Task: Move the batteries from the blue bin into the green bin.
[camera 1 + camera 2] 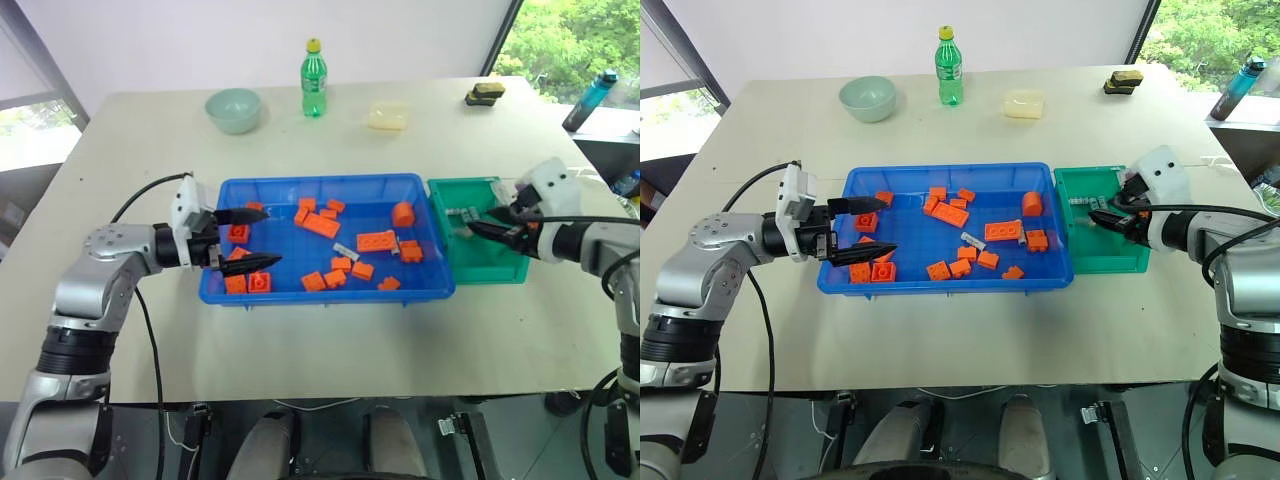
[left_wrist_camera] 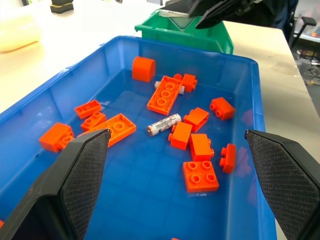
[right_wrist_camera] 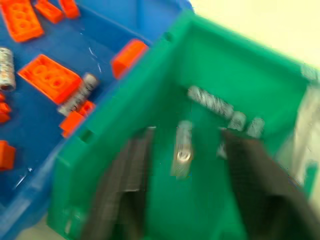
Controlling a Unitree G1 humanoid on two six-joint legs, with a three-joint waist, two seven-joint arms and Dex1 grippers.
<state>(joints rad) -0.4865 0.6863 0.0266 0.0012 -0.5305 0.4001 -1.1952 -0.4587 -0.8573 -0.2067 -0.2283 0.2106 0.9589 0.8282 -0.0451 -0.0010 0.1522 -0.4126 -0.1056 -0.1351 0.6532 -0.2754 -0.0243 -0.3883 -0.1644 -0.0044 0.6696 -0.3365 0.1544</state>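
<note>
- The blue bin (image 1: 325,290) sits at centre frame on the counter (image 1: 300,350). It holds scattered orange bricks (image 1: 320,225) and two batteries (image 2: 163,124): one lies among the bricks near mid-tray, a second is partly hidden beside a long brick closer to the right wall.
- The green bin (image 1: 490,270) stands right of centre, touching the blue bin's right wall. Several batteries lie against its upper-left inner wall.
- The left gripper (image 1: 250,240) hangs over the blue bin's left end, fingers spread wide, nothing between them.
- The right gripper (image 1: 1102,215) is over the green bin. The right wrist view shows its fingers (image 3: 122,185) parted, with one battery (image 3: 182,148) loose in the gap, touching neither finger.
- The head views add, at upper frame, a pale green bowl (image 1: 233,110), a green bottle (image 1: 313,78) and a yellow block (image 1: 388,116).
</note>
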